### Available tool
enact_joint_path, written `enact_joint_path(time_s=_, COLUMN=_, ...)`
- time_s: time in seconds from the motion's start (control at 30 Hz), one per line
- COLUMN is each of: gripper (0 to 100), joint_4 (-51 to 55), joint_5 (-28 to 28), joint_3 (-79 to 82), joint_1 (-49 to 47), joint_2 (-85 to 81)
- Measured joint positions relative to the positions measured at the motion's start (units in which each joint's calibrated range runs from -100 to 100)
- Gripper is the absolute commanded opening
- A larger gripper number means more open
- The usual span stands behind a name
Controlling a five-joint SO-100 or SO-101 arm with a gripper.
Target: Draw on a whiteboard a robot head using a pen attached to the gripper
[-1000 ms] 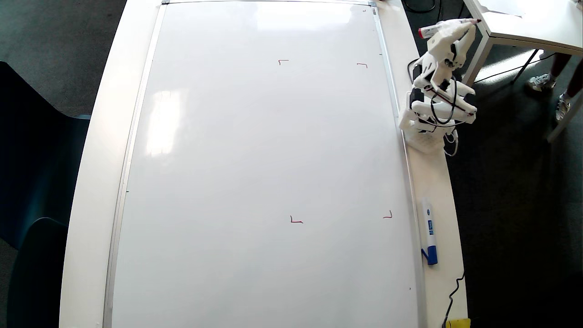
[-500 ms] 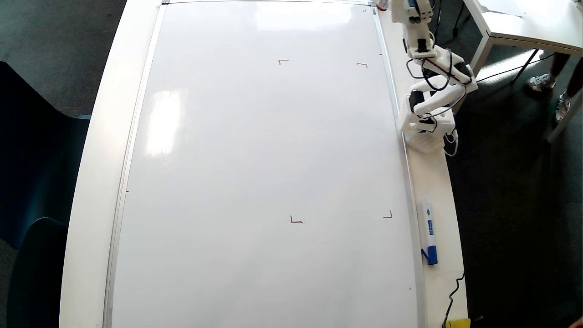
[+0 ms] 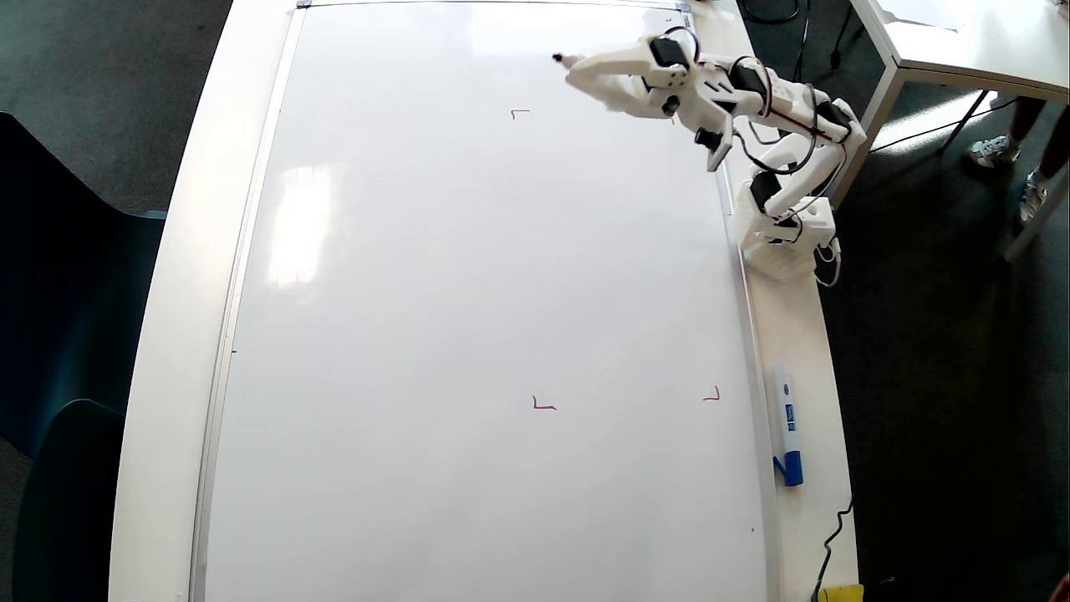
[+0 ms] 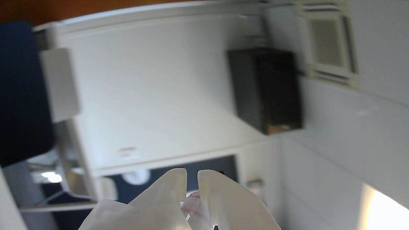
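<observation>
Overhead view: the whiteboard (image 3: 468, 318) covers most of the desk (image 3: 167, 334); no drawing appears between its four red corner marks (image 3: 543, 405). At 12 o'clock the tool (image 3: 577, 71) reaches over the board from the arm's base at 2 o'clock, the pen (image 3: 562, 58) tip jutting leftward above the upper left mark. In the blurred wrist view the fingers (image 4: 169, 185) stand narrowly apart, apparently clamping the pen (image 4: 195, 204). A blue-capped marker (image 3: 786, 422) lies at 4 o'clock.
</observation>
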Motion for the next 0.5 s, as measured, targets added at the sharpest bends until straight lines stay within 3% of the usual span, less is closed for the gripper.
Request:
enact_joint_path(time_s=0.17, gripper=1, joint_4=21.20, joint_5=-2.11, joint_3=-6.40, joint_1=-0.68, joint_2=7.54)
enact_joint_path(time_s=0.23, gripper=1, joint_4=31.17, joint_5=-6.08, joint_3=-12.33, joint_1=-0.45, joint_2=13.72)
enact_joint_path(time_s=0.5, gripper=1, joint_4=49.41, joint_5=-11.89, joint_3=-23.21, joint_1=-2.19, joint_2=30.07)
